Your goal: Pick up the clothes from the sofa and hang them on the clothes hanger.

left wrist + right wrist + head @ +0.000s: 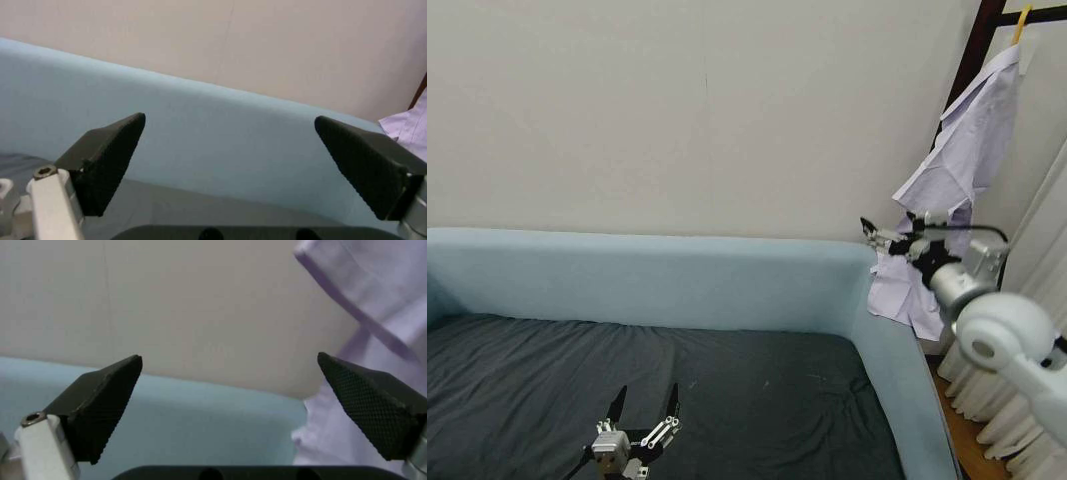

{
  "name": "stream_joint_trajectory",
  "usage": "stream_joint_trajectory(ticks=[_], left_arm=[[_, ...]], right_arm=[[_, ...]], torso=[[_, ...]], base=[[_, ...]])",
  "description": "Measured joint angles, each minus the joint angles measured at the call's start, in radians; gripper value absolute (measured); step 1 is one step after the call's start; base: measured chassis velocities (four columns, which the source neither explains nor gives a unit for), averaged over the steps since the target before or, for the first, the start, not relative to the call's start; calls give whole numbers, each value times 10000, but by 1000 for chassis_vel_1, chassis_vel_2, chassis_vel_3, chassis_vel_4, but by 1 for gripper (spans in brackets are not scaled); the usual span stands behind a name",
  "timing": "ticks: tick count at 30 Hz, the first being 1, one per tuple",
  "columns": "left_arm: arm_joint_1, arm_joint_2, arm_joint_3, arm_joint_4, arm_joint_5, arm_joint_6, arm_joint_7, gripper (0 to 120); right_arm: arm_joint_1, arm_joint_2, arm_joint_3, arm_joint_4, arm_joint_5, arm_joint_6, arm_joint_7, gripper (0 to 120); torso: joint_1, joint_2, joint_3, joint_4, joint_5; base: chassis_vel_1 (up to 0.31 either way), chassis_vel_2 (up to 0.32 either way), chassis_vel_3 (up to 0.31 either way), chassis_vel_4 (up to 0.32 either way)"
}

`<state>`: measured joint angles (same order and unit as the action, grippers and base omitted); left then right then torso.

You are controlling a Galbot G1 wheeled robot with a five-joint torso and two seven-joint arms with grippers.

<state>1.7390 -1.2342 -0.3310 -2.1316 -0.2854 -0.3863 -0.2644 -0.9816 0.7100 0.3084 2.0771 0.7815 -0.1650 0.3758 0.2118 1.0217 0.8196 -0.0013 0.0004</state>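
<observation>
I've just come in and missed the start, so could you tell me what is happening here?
The lavender shirt hangs from a yellow hanger on the dark rack beside the sofa. The right gripper is open beside the shirt's lower part and holds nothing. The left gripper is open too, well above the sofa's dark seat.
</observation>
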Motion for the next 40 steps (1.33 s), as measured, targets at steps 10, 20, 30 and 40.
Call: stream_joint_trajectory(ticks=[10, 20, 30, 40], left_arm=[[-99, -91, 171, 376, 421, -233, 158, 100], [-9, -35, -104, 389, 1055, -432, 276, 100], [137, -59, -181, 359, 1201, -511, 264, 100], [293, -54, -72, 319, 1418, -534, 287, 100]], right_arm=[[-4896, 3431, 2795, 1193, -3467, 967, -1030, 100], [-8984, 6121, 3344, 2341, -6256, 3607, -2727, 100], [-9430, 6954, 2919, 2311, -7052, 4116, -2902, 100], [-9463, 7166, 2840, 1842, -7377, 4565, -3050, 100]], torso=[[-1, 1, -2, 4, -13], [-2, 3, -2, 1, -12], [-1, 2, -1, 2, -11], [0, 3, -1, 1, -10]], base=[[0, 0, 0, 0], [0, 0, 0, 0], [0, 0, 0, 0], [0, 0, 0, 0]])
